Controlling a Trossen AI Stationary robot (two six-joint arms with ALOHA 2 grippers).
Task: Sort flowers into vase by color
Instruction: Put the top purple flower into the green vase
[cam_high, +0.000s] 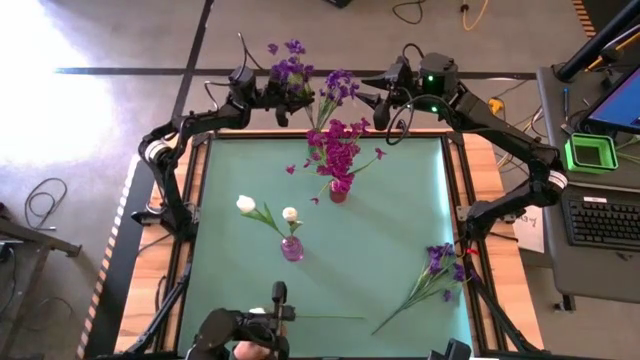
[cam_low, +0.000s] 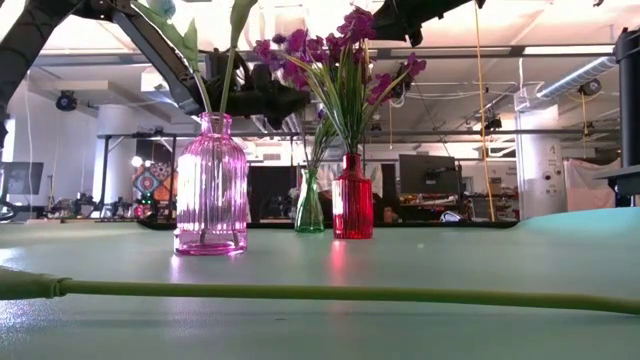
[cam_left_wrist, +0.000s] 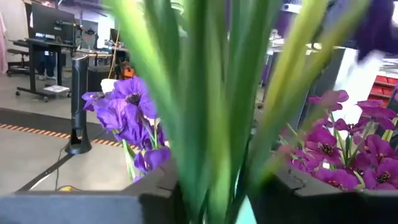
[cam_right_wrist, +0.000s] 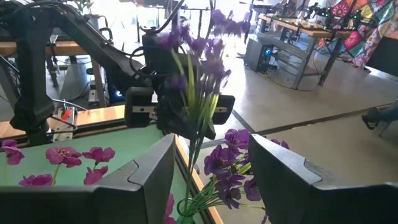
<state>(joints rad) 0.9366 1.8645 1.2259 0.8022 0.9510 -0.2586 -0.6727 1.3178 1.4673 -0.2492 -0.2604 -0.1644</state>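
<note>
My left gripper (cam_high: 280, 100) is at the table's far edge, shut on a bunch of violet-purple flowers (cam_high: 290, 62), above a green vase (cam_low: 309, 205) that holds more purple flowers (cam_high: 338, 85). My right gripper (cam_high: 372, 100) is open and empty just right of that vase. Magenta flowers (cam_high: 338, 150) stand in a red vase (cam_low: 352, 195). White buds (cam_high: 265, 212) stand in a pink vase (cam_low: 210, 185). A loose purple flower (cam_high: 435, 268) lies on the mat at the right. A bare green stem (cam_low: 330, 293) lies near the front edge. My left gripper pinches the green stems (cam_left_wrist: 211, 155) of the purple bunch between its two fingers (cam_left_wrist: 155, 196), below the blooms. In the right wrist view the blooms (cam_right_wrist: 199, 43) stand above the gripper (cam_right_wrist: 180, 112), and the stems run down from it toward the green vase (cam_right_wrist: 185, 214).
The green mat (cam_high: 390, 230) has bare room in its middle and at its left. A black device (cam_high: 240, 330) sits at the near edge. A desk with a keyboard (cam_high: 605, 220) stands beyond the table's right side.
</note>
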